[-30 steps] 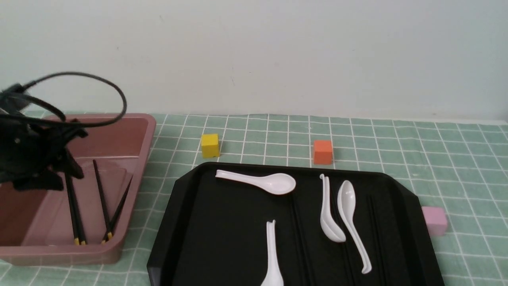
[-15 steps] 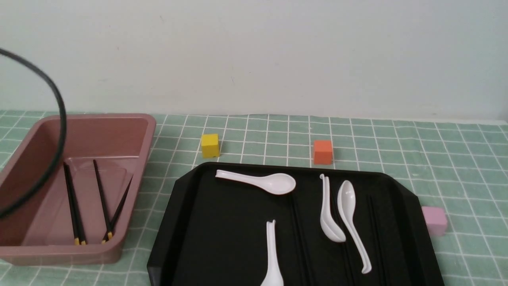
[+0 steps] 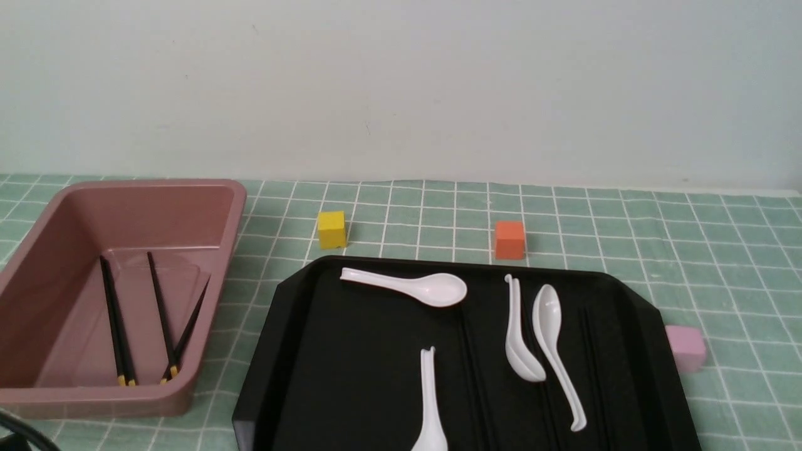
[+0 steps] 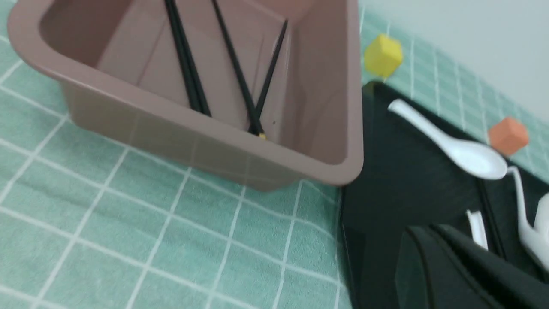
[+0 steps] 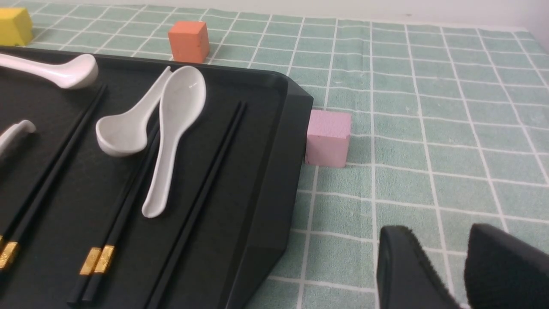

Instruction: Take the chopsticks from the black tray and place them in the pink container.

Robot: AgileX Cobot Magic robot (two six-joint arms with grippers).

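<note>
The pink container (image 3: 216,313) stands at the left, holding several black chopsticks (image 3: 118,326) with their gold bands toward its near wall; the left wrist view shows these chopsticks (image 4: 188,81) too. The black tray (image 3: 326,376) fills the middle. More chopsticks (image 5: 98,259) lie on its flat floor, gold bands showing in the right wrist view. My left gripper (image 4: 429,229) hovers on the near side, fingers together, holding nothing. My right gripper (image 5: 441,234) is open above the cloth, right of the tray. Neither gripper shows in the front view.
Several white soup spoons (image 3: 413,287) lie on the tray. A yellow cube (image 3: 331,229) and an orange cube (image 3: 509,239) sit behind it, and a pale pink cube (image 3: 686,347) touches its right edge. A black cable (image 3: 15,432) shows at the bottom left corner.
My left arm has pulled back from over the pink container and out of the front view; only its cable remains at the corner. The chopsticks in the container have not moved.
</note>
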